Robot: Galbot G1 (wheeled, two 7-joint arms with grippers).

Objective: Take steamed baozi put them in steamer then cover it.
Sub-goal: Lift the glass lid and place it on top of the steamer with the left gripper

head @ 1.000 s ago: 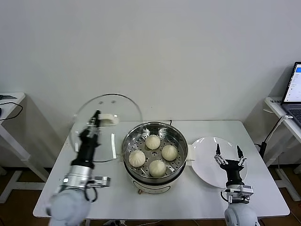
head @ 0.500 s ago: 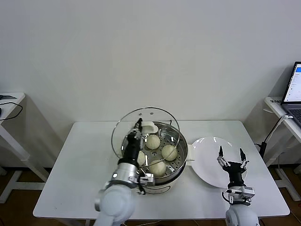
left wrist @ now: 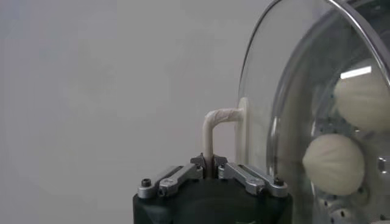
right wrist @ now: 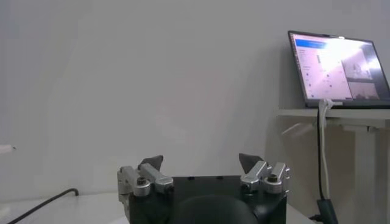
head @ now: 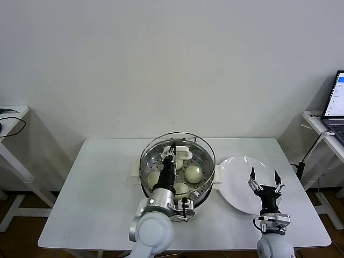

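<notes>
I'm pinching the lid handle (left wrist: 214, 125) with my left gripper (head: 171, 152), centring the lid (head: 177, 156) over the steamer (head: 207, 185); should lower it level. Right gripper (head: 263, 179) is idling, spread wide.

white plate (head: 239, 183) on white table (head: 97, 188), laptop (head: 336, 105) far right.

A: What is the steamer (head: 201, 185) made of?
B: Shiny metal with small holes in its tray. The lid (left wrist: 286, 91) is clear glass with a metal rim and a smooth cream plastic handle (left wrist: 220, 125).
A: And the buns (left wrist: 332, 164)?
B: Soft, smooth, matt dough. The plate (head: 236, 185) looks glossy white. The table (head: 97, 183) is smooth matt white.
</notes>
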